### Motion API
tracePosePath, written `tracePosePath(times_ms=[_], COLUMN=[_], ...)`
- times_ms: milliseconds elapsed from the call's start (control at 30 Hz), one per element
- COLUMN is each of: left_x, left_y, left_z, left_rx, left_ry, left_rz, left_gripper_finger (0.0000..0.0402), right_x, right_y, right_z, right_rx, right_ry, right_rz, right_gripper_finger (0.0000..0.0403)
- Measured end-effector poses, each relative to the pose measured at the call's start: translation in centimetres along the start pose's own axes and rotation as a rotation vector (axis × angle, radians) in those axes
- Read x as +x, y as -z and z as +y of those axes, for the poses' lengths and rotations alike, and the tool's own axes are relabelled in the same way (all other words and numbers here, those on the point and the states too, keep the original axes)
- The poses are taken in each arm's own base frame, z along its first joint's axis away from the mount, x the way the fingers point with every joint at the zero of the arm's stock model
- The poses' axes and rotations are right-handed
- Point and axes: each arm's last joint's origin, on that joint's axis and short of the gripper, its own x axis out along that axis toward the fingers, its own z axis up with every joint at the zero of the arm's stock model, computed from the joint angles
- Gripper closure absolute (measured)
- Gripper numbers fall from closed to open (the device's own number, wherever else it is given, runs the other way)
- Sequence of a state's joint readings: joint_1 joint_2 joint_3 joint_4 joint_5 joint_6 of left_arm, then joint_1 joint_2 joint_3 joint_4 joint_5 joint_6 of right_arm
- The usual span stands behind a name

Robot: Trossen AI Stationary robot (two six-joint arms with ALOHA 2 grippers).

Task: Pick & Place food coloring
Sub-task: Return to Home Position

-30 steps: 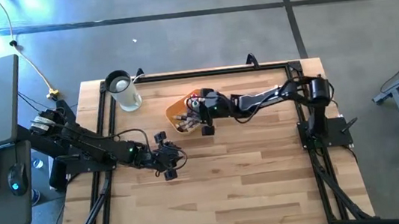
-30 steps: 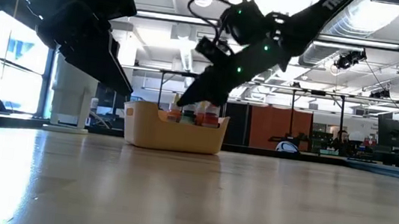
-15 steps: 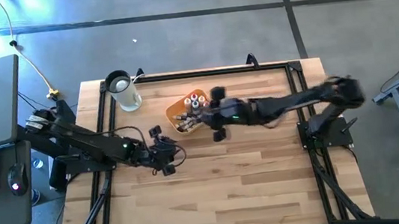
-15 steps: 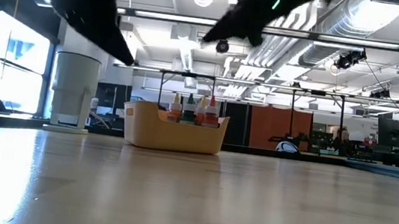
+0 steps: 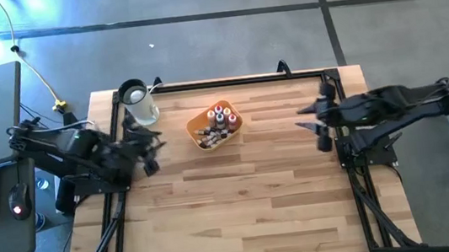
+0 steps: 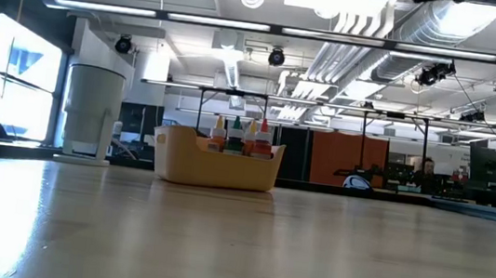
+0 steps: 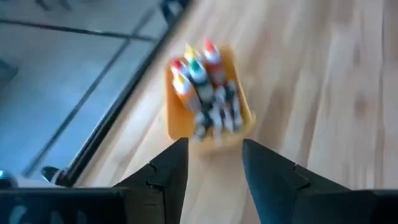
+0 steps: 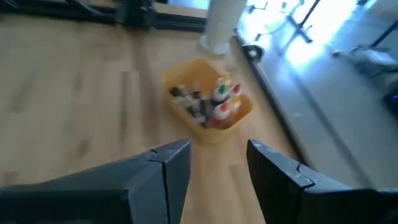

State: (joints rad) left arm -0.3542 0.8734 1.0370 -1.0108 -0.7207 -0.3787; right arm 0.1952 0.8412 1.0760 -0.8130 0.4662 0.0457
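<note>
Several food coloring bottles (image 5: 217, 120) with red, green and pale caps stand upright in a yellow-orange tray (image 5: 200, 135) at the table's far middle. The low view also shows the bottles (image 6: 241, 135) above the tray's wall (image 6: 217, 165). My left gripper (image 5: 149, 151) hangs open above the table's left side, well short of the tray. My right gripper (image 5: 314, 128) hangs open near the right edge. In both wrist views, the left gripper (image 7: 214, 168) and the right gripper (image 8: 217, 168) have nothing between their fingers.
A white jug (image 5: 139, 102) stands at the far left corner, left of the tray, and shows tall in the low view (image 6: 92, 112). A black frame rail (image 5: 228, 81) runs along the table's far edge. Bare wood fills the table's near half.
My right gripper has risen out of the tray and drawn back to the table's right edge, carrying nothing. My left gripper has lifted and pulled back from the table's middle toward the left edge. The bottles stay upright in the tray.
</note>
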Motion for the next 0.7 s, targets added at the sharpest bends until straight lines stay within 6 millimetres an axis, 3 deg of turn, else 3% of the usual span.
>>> tracePosePath(times_ms=[167, 400, 700], left_x=[-0.4, 1.1, 1.8], left_y=[2.8, 7.7, 12.6], left_z=[1.6, 1.4, 2.6], left_rx=[-0.172, -0.148, -0.176], left_ry=[0.029, 0.297, 0.341], left_rz=[-0.125, -0.357, -0.600], left_gripper_finger=[0.0252, 0.0252, 0.0252], right_x=[-0.9, -0.1, -0.2], right_y=[4.3, 10.3, 14.6], right_z=[-0.3, -0.2, -0.3], right_rx=[0.016, 0.060, 0.110], right_ry=[-0.059, -0.054, -0.104], right_rz=[-0.113, -0.365, -0.605], right_gripper_finger=[0.0253, 0.0253, 0.0253])
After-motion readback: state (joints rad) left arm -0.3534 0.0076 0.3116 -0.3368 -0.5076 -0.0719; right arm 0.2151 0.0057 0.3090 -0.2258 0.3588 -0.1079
